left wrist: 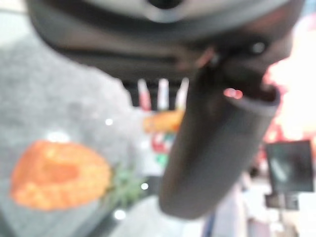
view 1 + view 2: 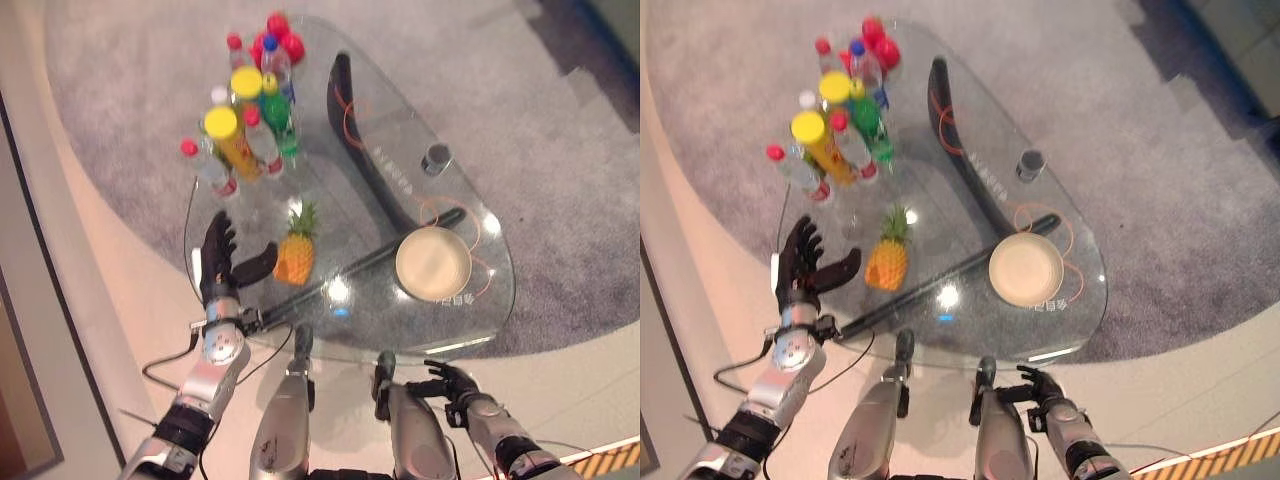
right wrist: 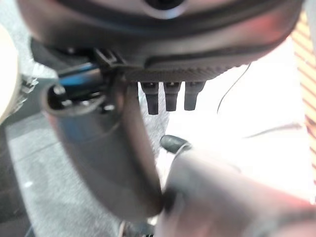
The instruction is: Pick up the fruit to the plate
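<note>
On the glass counter (image 2: 480, 300), which stands on grey carpet (image 2: 560, 130) bordered by pale floor (image 2: 90, 270), we see the pineapple (image 2: 295, 250) lying near the counter's left edge, leaves pointing at the far end. Plate (image 2: 433, 263) sits near the right edge, well apart from the fruit. Bottles and cans (image 2: 245, 125) cluster at the far-left end. Left hand (image 2: 222, 262) hovers at the left edge just beside the pineapple, fingers spread straight, thumb toward the fruit, holding nothing. Right hand (image 2: 450, 385) hangs off the counter's near edge, fingers loosely relaxed, empty.
</note>
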You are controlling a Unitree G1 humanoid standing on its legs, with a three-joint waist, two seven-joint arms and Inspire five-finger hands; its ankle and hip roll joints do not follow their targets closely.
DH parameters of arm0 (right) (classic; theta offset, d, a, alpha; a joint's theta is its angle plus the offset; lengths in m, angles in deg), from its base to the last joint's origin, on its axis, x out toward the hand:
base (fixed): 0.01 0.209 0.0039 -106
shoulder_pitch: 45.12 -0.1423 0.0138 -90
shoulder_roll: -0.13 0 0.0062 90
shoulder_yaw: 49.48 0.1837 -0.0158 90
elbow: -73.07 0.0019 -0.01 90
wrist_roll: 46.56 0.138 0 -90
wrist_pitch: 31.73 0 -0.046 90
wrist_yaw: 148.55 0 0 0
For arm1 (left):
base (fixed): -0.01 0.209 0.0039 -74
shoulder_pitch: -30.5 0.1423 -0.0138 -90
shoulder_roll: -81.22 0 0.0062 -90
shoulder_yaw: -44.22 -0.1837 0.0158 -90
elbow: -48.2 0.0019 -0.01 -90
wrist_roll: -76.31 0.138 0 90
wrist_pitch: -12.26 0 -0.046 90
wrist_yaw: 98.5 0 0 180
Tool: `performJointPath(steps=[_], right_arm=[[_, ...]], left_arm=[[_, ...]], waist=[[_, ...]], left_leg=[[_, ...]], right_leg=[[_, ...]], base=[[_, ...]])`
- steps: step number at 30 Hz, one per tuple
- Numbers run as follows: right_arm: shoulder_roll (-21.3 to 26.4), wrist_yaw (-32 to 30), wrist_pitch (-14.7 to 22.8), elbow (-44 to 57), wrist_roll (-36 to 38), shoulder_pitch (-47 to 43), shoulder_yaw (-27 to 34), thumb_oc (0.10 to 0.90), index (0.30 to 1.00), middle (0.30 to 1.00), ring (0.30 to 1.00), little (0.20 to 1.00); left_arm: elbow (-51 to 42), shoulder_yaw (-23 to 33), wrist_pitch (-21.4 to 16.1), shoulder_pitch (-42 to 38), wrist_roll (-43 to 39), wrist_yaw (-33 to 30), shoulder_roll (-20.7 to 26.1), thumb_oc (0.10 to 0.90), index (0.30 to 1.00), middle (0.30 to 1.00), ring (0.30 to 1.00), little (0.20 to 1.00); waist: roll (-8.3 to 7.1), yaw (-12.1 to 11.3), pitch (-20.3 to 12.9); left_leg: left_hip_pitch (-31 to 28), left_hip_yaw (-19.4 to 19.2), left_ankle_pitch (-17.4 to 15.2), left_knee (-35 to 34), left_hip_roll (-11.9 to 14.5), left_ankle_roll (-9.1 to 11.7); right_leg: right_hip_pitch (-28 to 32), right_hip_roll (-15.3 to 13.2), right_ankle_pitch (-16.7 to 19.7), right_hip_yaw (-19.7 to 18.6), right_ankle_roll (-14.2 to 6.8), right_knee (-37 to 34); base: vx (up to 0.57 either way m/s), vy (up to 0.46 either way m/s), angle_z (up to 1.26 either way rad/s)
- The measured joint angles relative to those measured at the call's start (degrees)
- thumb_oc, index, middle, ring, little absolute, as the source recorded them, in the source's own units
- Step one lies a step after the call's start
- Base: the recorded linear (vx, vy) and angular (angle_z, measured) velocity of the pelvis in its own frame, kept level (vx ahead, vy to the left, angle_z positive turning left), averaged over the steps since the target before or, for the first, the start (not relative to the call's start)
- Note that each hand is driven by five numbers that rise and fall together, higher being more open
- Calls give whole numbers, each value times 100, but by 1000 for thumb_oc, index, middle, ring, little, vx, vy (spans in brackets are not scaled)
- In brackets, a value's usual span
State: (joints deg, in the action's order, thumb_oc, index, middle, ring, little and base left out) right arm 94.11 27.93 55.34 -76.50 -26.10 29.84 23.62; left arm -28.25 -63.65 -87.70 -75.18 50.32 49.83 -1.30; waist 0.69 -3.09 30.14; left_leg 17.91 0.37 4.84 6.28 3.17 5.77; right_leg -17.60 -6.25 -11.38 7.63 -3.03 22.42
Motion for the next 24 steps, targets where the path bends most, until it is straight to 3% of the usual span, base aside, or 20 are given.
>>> performJointPath(steps=[7,24], right_arm=[[109,-135,2,488,101,7,-5,800,900,900,900,900],[226,-335,-34,1217,372,4,-139,800,900,900,900,900]], left_arm=[[-86,-6,316,57,-1,1,-54,800,900,900,900,900],[-106,-177,423,-77,28,-73,-55,800,900,900,900,900]], waist=[[-5,45,-2],[-23,333,-5]], left_leg=[[593,11,3,319,43,-10],[1343,-63,3,592,37,-15]], right_leg=[[-762,10,-181,-16,183,662],[-1633,9,-174,-174,187,1052]], base=[[-1,0,-1],[14,19,-3]])
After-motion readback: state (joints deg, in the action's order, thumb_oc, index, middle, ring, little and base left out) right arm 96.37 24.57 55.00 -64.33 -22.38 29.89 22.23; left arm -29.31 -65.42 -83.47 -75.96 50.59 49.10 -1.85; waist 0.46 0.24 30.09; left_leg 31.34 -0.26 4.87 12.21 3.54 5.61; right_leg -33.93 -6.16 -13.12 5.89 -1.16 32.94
